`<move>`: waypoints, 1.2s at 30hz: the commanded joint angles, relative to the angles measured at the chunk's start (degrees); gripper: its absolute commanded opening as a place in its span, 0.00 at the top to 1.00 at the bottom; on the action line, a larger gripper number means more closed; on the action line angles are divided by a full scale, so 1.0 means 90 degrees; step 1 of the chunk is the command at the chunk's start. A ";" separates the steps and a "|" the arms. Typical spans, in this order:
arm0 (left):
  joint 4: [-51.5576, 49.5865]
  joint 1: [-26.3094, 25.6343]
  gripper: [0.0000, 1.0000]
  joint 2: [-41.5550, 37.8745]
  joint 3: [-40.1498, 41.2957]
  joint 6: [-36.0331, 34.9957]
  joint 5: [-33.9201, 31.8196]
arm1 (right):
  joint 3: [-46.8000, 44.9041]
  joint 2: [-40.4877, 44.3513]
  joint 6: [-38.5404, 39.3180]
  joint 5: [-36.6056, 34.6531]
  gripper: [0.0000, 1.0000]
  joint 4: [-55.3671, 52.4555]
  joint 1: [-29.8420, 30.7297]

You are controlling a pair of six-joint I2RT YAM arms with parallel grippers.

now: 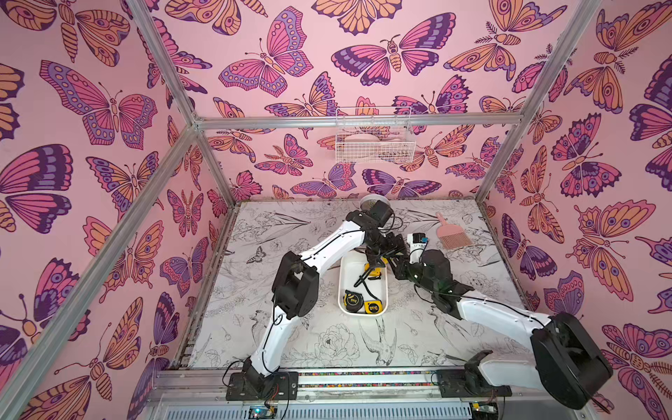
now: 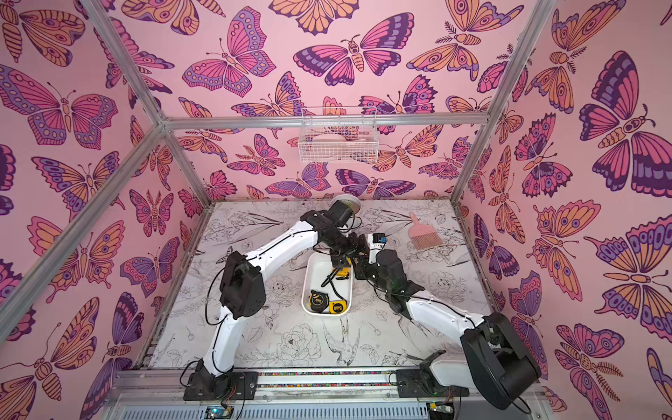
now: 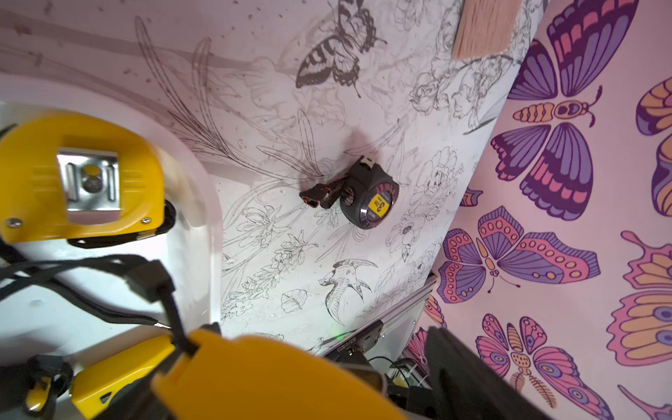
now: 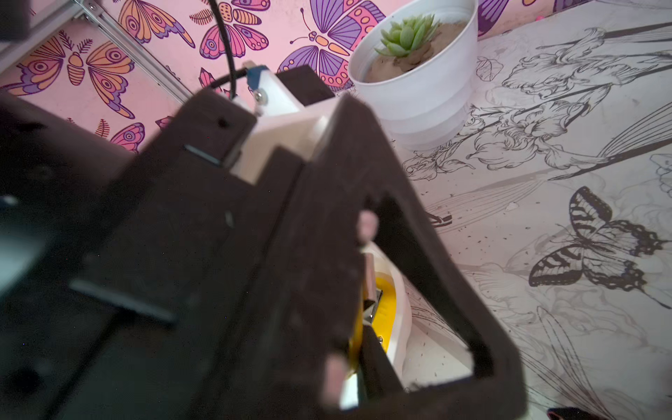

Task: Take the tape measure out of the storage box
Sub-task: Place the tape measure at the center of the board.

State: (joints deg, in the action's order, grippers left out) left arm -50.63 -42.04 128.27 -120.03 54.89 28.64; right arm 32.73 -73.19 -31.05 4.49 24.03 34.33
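— In the middle of the worktop (image 1: 327, 345), what sits there?

— The storage box (image 1: 349, 272), its long side running from 12 to 6 o'clock. The tape measure (image 1: 378, 268) is inside it at the 12 o'clock end, yellow, with its metal clip facing up.

— And the arms?

— The left gripper (image 1: 374, 259) and right gripper (image 1: 393, 262) are close together over that same end.

— The fingers?

— The left fingers (image 3: 472, 374) are spread. The one in sight stands clear of a blurred yellow case (image 3: 272, 378) beside it. The right ones are mostly closed. Whether they pinch anything, I cannot tell.

— Anything else in the box?

— At the 6 o'clock end there is a black-faced tape (image 1: 352, 299) and a yellow tape (image 1: 374, 307), side by side.

— And outside it?

— A black tape measure (image 3: 367, 198) lies on the worktop. The plant pot (image 4: 418, 98) stands at 12 o'clock and a pink brush (image 1: 452, 234) at 1 o'clock. A wire basket (image 1: 374, 145) hangs on the back wall.
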 commanded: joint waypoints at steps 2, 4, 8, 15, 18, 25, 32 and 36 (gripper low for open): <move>-0.0018 0.0151 0.00 -0.0398 0.0035 -0.0375 -0.0306 | -0.0151 0.0367 0.0093 -0.0168 0.93 -0.0418 -0.0206; -0.0019 0.0226 0.01 -0.0478 0.0031 -0.0422 -0.0369 | -0.0252 0.0511 0.0058 -0.0316 0.94 -0.0603 -0.0296; -0.0012 0.0281 0.01 -0.0595 -0.0161 -0.0612 -0.0459 | -0.0443 0.0691 -0.0109 -0.0222 0.95 -0.0673 -0.0653; -0.0427 0.0372 0.01 -0.0847 -0.0191 -0.1373 -0.1092 | -0.0462 0.1742 -0.0225 -0.0336 0.95 -0.1365 -0.1402; -0.0791 0.0370 0.00 -0.0884 -0.0201 -0.1830 -0.1563 | -0.0333 0.2126 -0.0148 -0.0479 0.95 -0.1960 -0.1771; -0.1895 0.0287 0.01 -0.0689 -0.0287 -0.2813 -0.2591 | -0.0366 0.1254 -0.0222 0.0160 0.94 -0.1670 -0.2641; -0.2361 -0.0029 0.03 -0.0464 -0.0268 -0.3290 -0.3438 | -0.0159 -0.0292 -0.0404 0.0669 0.93 -0.0570 -0.3309; -0.2392 -0.0108 0.03 -0.0211 -0.0310 -0.3403 -0.3490 | 0.0127 -0.1193 -0.0539 0.1018 0.91 -0.0203 -0.3610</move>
State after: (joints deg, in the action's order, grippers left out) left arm -69.23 -42.74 123.68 -122.02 26.89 0.32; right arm 30.59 -80.66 -34.52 9.93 16.51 3.20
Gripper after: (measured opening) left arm 0.974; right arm 0.270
